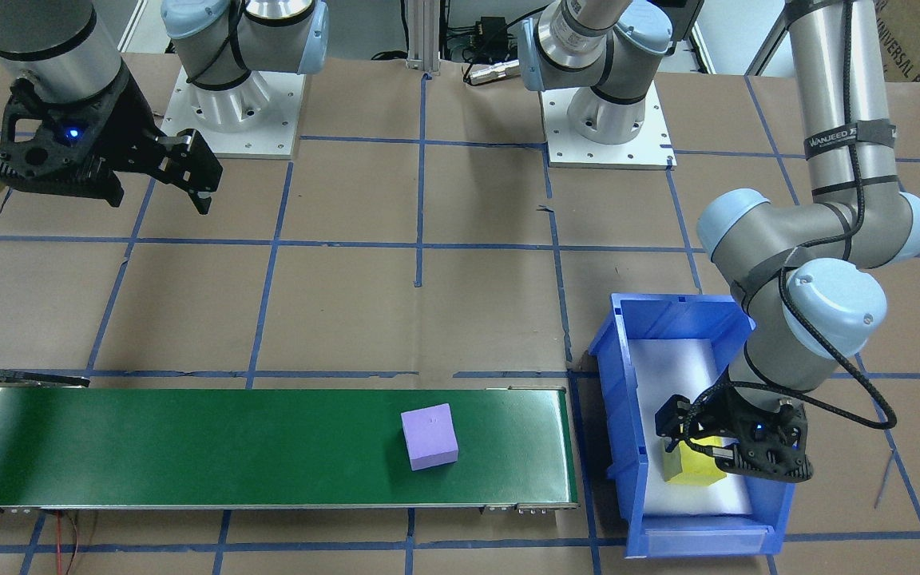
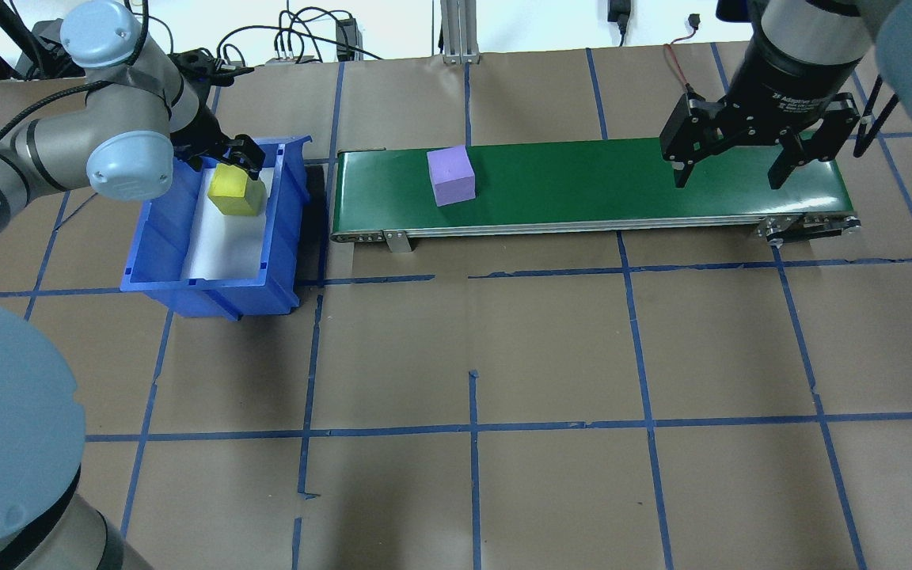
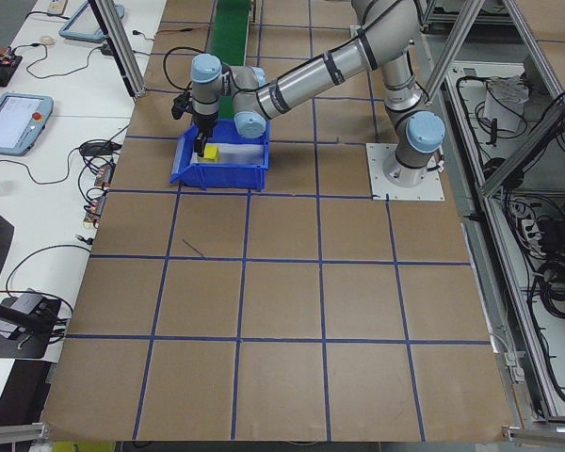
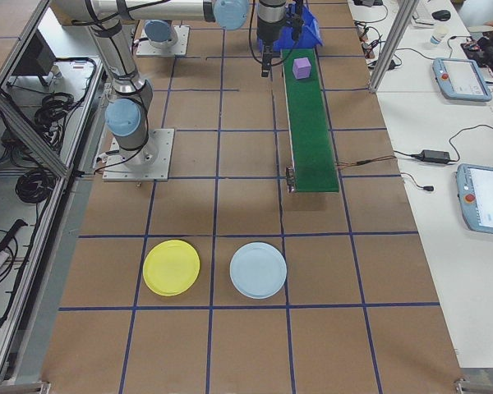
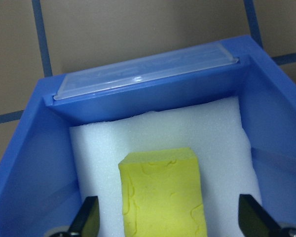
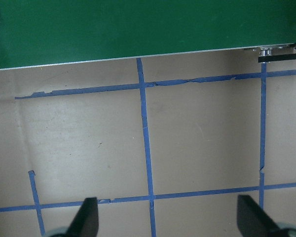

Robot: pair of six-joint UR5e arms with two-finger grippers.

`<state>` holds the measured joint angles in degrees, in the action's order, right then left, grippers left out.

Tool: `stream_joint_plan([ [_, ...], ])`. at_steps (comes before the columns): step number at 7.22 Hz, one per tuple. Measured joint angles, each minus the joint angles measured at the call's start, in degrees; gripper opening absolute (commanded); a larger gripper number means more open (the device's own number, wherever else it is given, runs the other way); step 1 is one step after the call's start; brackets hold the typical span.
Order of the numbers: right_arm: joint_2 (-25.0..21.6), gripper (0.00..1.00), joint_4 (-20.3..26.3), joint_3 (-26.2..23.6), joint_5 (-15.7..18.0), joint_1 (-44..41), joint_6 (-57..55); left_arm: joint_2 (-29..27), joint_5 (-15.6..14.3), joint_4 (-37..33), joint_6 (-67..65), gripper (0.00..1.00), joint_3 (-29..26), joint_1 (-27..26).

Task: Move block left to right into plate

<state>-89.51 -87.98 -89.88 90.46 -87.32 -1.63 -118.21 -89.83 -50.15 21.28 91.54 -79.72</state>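
Here the left arm reaches down into the blue bin, its left gripper spread wide, fingers either side of the yellow block without touching it; the block rests on white foam. A purple block sits on the green conveyor. The right gripper hangs released above the bare tiles beside the conveyor. The yellow plate lies on the desk, well apart. The left arm's strap reads "WANJEED".
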Motion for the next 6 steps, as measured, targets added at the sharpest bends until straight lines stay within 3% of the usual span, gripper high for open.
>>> stream_joint_plan([
  [2,1.48,1.00,-0.84,-0.94,0.04,-0.01,0.14,-0.97,0.01,0.15,1.13,0.92,-0.03,0.00],
  [3,2.46,1.00,-0.99,-1.25,0.07,-0.01,0.12,-1.39,0.03,0.22,1.59,0.59,-0.03,0.00],
  [4,3.15,1.00,-1.90,-1.60,0.06,0.01,0.49,-1.79,0.02,0.51,2.47,0.38,0.08,0.00],
  [6,4.17,1.00,-7.01,-4.43,-0.29,0.04,4.09,-1.00,0.10,1.69,4.08,0.36,0.04,0.00],
])
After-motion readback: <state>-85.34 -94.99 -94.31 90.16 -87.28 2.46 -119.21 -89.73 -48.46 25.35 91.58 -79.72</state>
